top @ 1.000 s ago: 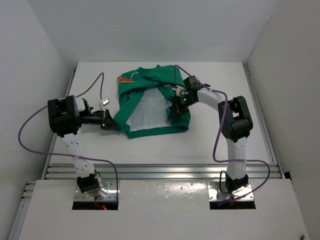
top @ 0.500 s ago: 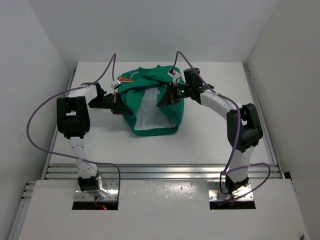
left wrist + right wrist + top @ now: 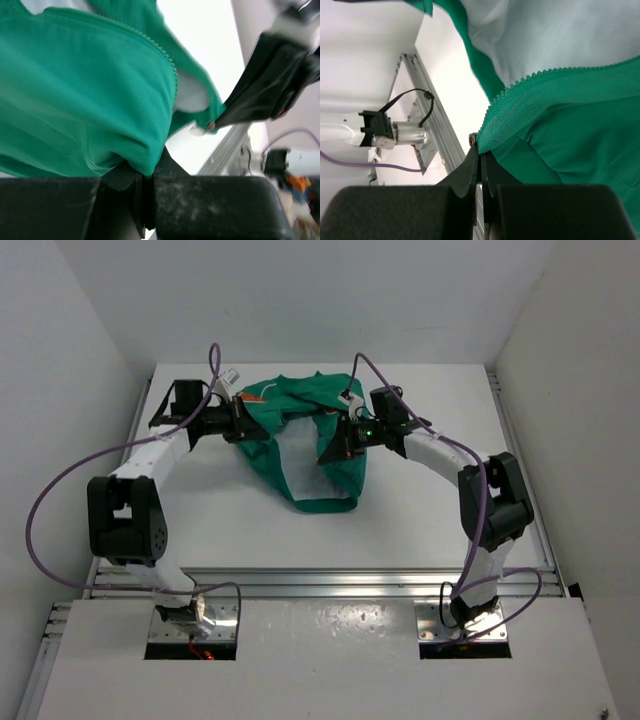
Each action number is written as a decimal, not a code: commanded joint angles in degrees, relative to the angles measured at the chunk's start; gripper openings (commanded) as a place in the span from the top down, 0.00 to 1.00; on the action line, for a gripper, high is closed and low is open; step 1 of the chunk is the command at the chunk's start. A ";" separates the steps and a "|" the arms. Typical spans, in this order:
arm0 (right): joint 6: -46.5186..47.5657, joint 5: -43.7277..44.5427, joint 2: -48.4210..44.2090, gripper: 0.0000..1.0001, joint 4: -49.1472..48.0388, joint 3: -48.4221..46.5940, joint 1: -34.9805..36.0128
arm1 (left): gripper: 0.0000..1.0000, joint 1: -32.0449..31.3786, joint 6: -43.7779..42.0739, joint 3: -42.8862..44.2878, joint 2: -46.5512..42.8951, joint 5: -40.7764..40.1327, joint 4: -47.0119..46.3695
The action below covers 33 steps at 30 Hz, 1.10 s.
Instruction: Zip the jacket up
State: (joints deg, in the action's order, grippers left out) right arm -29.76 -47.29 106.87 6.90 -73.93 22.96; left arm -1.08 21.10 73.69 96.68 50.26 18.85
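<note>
the jacket (image 3: 262,440) hangs between the left claw (image 3: 240,422) and right claw (image 3: 330,451), each clamped on its edge.

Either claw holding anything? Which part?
Both hold the jacket: left claw pinches a green fabric fold by the zipper edge, right claw pinches the opposite zipper edge.

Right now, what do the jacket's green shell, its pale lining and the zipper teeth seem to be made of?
Jacket's green shell: soft matte fabric, perhaps a knit or fleece, going by its limp folds and lack of shine. Pale lining: thin white cloth, possibly mesh; too blurred to settle. Zipper teeth: small moulded teeth coloured green, likely plastic, since they show no metallic glint.
</note>
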 commanded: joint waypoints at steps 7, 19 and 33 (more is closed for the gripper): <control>-15.31 -8.26 -2.55 1.00 -27.17 8.26 -1.51 | 1.00 -2.43 28.28 -11.46 -2.90 2.56 -40.98; -24.12 -13.97 1.94 1.00 -46.70 6.34 -0.90 | 1.00 -7.79 32.96 -13.31 -4.22 2.03 -50.84; 9.99 -7.67 -6.43 1.00 -41.01 15.16 -1.69 | 1.00 -4.81 24.07 -12.17 -5.28 1.16 -39.24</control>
State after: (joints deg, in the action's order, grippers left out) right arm -20.03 -57.47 94.74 -28.32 -56.90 21.82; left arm -6.11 48.27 60.47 94.52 51.11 -21.21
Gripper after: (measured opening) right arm 0.003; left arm 0.101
